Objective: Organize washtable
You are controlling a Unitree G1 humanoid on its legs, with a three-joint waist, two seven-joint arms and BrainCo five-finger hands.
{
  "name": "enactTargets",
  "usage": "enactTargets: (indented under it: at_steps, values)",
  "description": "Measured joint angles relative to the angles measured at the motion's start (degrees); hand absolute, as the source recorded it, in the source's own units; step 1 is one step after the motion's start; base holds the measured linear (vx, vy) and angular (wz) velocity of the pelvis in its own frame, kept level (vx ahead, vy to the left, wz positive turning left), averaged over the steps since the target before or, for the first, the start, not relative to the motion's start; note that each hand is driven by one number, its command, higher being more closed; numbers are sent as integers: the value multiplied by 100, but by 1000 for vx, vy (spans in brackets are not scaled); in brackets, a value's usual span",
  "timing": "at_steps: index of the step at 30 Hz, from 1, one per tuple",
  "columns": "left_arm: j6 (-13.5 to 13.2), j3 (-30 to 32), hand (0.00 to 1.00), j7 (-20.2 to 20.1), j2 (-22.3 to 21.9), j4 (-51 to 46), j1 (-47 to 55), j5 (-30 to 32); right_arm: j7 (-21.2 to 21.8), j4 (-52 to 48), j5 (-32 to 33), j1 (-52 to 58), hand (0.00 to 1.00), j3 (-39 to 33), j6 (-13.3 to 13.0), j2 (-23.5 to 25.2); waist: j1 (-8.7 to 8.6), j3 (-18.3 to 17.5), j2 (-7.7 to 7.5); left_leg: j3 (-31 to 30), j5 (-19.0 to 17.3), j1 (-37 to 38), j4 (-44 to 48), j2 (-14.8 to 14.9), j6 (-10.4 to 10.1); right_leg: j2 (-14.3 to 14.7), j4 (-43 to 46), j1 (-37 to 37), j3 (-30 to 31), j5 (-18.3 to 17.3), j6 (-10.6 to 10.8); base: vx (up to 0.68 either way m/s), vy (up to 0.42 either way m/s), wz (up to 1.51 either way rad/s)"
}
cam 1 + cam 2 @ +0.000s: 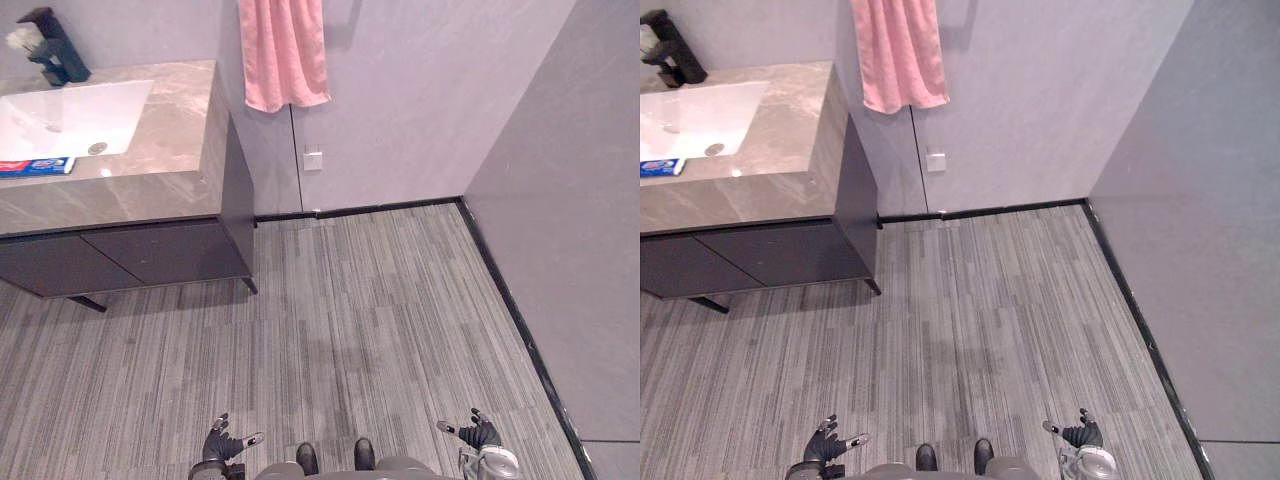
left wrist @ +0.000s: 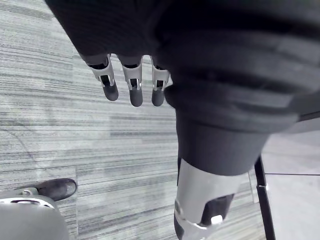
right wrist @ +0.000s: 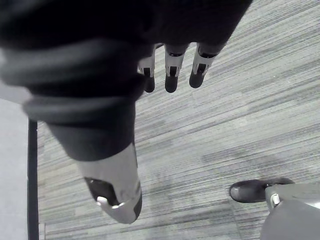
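The washtable (image 1: 170, 150) is a marble-topped vanity at the far left, with a white sink (image 1: 70, 118) set in it and dark drawers below. A black faucet (image 1: 55, 48) stands behind the basin, with something white next to it. A blue and red tube (image 1: 36, 166) lies on the counter's front edge. My left hand (image 1: 222, 442) hangs low over the floor, open and empty, far from the vanity. My right hand (image 1: 478, 433) hangs likewise at the lower right, fingers (image 3: 170, 75) relaxed, holding nothing.
A pink towel (image 1: 284, 52) hangs on the grey wall beside the vanity. A white wall socket (image 1: 313, 160) sits below it. Grey striped floor (image 1: 380, 300) stretches between me and the vanity. A grey wall (image 1: 570, 220) closes the right side.
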Motion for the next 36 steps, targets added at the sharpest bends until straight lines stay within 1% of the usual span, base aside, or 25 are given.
enactTargets:
  at_steps: [4, 6, 8, 9, 11, 14, 15, 16, 17, 18, 19, 21, 22, 23, 24, 27, 28, 29, 30, 31, 32, 33, 34, 35, 36]
  values:
    - [0, -37, 0, -1, 37, -84, -59, 2, -3, -39, 0, -112, 0, -2, 0, -7, -11, 23, 9, 157, -378, -95, 449, -83, 110, -106, 1124, -472, 104, -575, 204, 94, 89, -22]
    - [-1, -63, 0, -2, 115, -95, -158, 3, -1, -41, 0, -121, 0, 13, 11, 18, -3, 71, -4, 168, -442, 13, 525, -174, 140, -196, 2402, -960, 48, -770, 434, 121, 113, 9]
    - [4, -100, 0, 0, 220, -142, -205, -4, -1, -50, 0, -143, 0, 21, 12, 28, -10, 198, -31, 134, -497, 249, 532, -219, 228, -276, 3330, -1241, -85, -800, 471, 148, 88, 16]
    - [3, -114, 0, 1, 318, -239, -234, -9, 1, -51, 0, -131, 0, 33, 16, 18, 8, 274, -70, 91, -710, 435, 583, -248, 299, -445, 4009, -1477, -401, -1026, 489, 165, 66, 14]
    - [8, -101, 0, 8, 382, -243, -252, -43, 5, -56, 0, -171, 0, 121, 16, 0, -12, 330, -53, 0, -835, 589, 578, -230, 295, -532, 4081, -1709, -690, -1225, 402, 209, 21, 15]
    - [8, -105, 0, 5, 333, -256, -374, -44, 9, -59, -2, -201, 0, 125, 17, -37, -126, 400, 25, -147, -892, 808, 382, 34, 210, -384, 3066, -2063, -1079, -1165, 281, 272, -58, 30]
    - [6, -132, 0, 2, 318, -257, -389, -43, 10, -60, -1, -200, 0, 122, 20, -59, -200, 424, 83, -205, -922, 858, 359, 113, 90, -289, 2469, -2174, -1132, -869, 167, 359, -109, 26]
    - [7, -213, 0, -6, 329, -256, -394, -43, 8, -65, -1, -168, 0, 121, 20, -73, -206, 420, 39, -204, -935, 926, 338, 115, 1, -257, 2161, -2170, -1126, -623, 122, 443, -126, 29]
    - [7, -299, 0, -14, 309, -255, -388, -43, 7, -68, -1, -74, 0, 118, 23, -119, -218, 371, -82, -240, -1035, 1120, 321, 105, -188, -285, 1929, -2136, -1129, 178, -139, 476, -134, 13]
    - [8, -294, 0, -14, 201, -215, -392, -43, 2, -57, -1, -48, 0, 101, 39, -197, -202, 396, 53, -265, -1070, 1212, 338, 237, -278, -238, 2112, -2110, -1225, 110, -288, 564, -192, 15]
    - [-2, -286, 0, -16, 152, -209, -439, -43, 4, -94, 0, -81, 0, 92, 57, -212, -227, 375, 89, -286, -912, 1081, 677, 315, -549, -221, 2127, -2039, -1254, -103, -411, 446, -173, 3]
    - [-2, -275, 0, -14, 92, -207, -487, -45, 4, -159, 1, -110, 0, 91, 59, -214, -233, 390, 117, -331, -766, 824, 1330, 378, -790, -208, 2007, -1861, -1278, -162, -491, 347, -150, 8]
    - [-7, -251, 0, -14, 16, -215, -507, -44, 2, -204, 4, -98, 0, 92, 57, -215, -278, 418, 155, -380, -571, 556, 2151, 471, -900, -188, 1766, -1557, -1334, -190, -499, 466, -186, 26]
    - [-6, -219, 0, -17, -74, -233, -474, -46, 1, -293, 14, -56, 0, 118, 57, -182, -306, 433, 158, -406, -302, 117, 3356, 688, -880, -152, 1399, -1035, -1350, -215, -520, 543, -194, 21]
    - [-8, -214, 0, -17, -138, -327, -388, -48, -7, -405, 63, -19, 0, 118, 43, -113, -268, 445, 151, -172, -347, -140, 4364, 989, -814, -73, 1110, -534, -1327, -245, -567, 529, -178, 5]
    - [-4, -216, 0, -15, -252, -525, -278, -108, -28, -573, 198, -47, 0, 117, -50, -28, -73, 488, 94, 200, -579, -899, 5230, 1405, -498, -13, 774, 175, -1058, -516, -605, 307, -46, -32]
    - [-4, -214, 0, -13, -258, -540, -276, -127, -34, -567, 207, -65, 0, 106, -45, -2, -49, 493, 124, 212, -639, -1054, 5149, 1407, -452, -38, 773, 259, -1006, -548, -616, 262, 51, -34]
    - [1, -213, 0, -8, -261, -540, -289, -195, -36, -524, 232, -69, 0, 98, -45, 11, -3, 523, 80, 267, -692, -1318, 4761, 1319, -370, -132, 733, 407, -925, -585, -518, 284, 102, -29]
    - [4, -218, 0, -9, -288, -538, -275, -261, -36, -471, 246, -59, 0, 67, -26, 25, 2, 534, 68, 289, -694, -1513, 4051, 1139, -366, -272, 664, 573, -900, -631, -432, 293, 124, -24]
    - [4, -219, 0, -8, -314, -538, -274, -278, -37, -463, 247, -49, 0, 30, -21, 32, 7, 534, 64, 282, -673, -1588, 3596, 1014, -391, -348, 623, 640, -887, -673, -359, 305, 157, -11]
    - [2, -225, 0, -6, -376, -540, -276, -283, -46, -443, 249, 22, 0, -18, -17, 15, 2, 522, 105, 259, -480, -1606, 2486, 787, -526, -451, 541, 734, -867, -753, -218, 392, 254, -8]
    - [0, -230, 0, -7, -418, -537, -276, -282, -95, -433, 252, 99, 0, -18, -13, -16, 9, 522, 228, 131, 249, -1616, 1560, 668, -399, -429, 508, 851, -835, -874, -62, 411, 269, -15]
    - [4, -223, 0, 0, -408, -523, -272, -285, -123, -384, 254, 106, 0, -15, -5, 8, 42, 509, 214, 121, 426, -1560, 1527, 622, -122, -446, 521, 877, -793, -955, 19, 454, 266, -5]
    - [3, -225, 0, 11, -350, -531, -286, -290, -125, -356, 274, 121, 0, 18, 5, 100, 17, 441, 63, 158, 398, -1514, 1403, 397, -81, -637, 499, 887, -739, -975, 52, 395, 183, 9]
    - [-4, -225, 0, 11, -317, -531, -410, -293, -128, -334, 276, 119, 0, 6, 5, 111, 11, 455, -36, 169, 226, -1596, 1512, 279, 67, -753, 550, 842, -698, -1007, 107, 385, 172, 18]
